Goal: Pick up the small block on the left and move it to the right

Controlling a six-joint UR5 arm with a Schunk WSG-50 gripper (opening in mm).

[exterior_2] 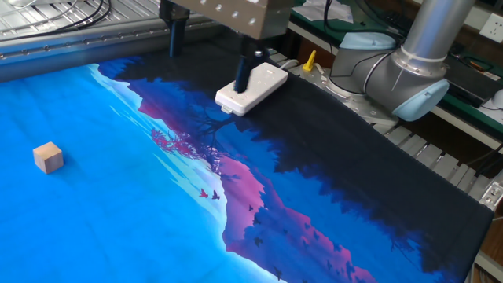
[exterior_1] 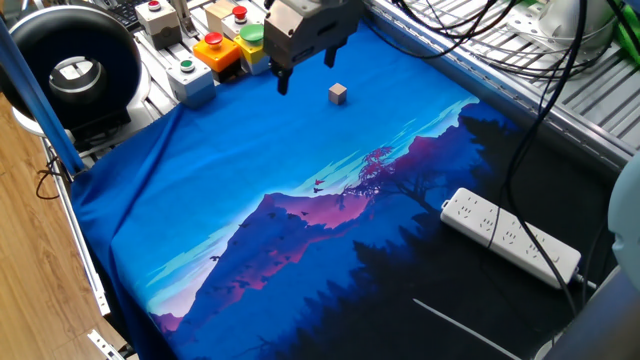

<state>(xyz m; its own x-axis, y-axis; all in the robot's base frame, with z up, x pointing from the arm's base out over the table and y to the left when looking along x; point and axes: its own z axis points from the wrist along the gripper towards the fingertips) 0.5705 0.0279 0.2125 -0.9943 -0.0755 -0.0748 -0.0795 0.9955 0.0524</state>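
Observation:
The small block (exterior_1: 338, 93) is a tiny tan wooden cube. It sits alone on the blue part of the printed cloth (exterior_1: 250, 180), near the far edge. It also shows at the left in the other fixed view (exterior_2: 49, 157). My gripper (exterior_1: 308, 65) hangs above the cloth just left of and behind the block, apart from it. Its two dark fingers are spread wide with nothing between them. In the other fixed view the gripper (exterior_2: 210, 55) is high at the top, far from the block.
Grey, yellow and orange button boxes (exterior_1: 210, 45) stand at the cloth's far left edge, close to the gripper. A white power strip (exterior_1: 510, 235) lies on the dark part of the cloth and shows again (exterior_2: 266, 79). A black round device (exterior_1: 70, 60) is at the left. The arm's base (exterior_2: 409, 67) is at the right.

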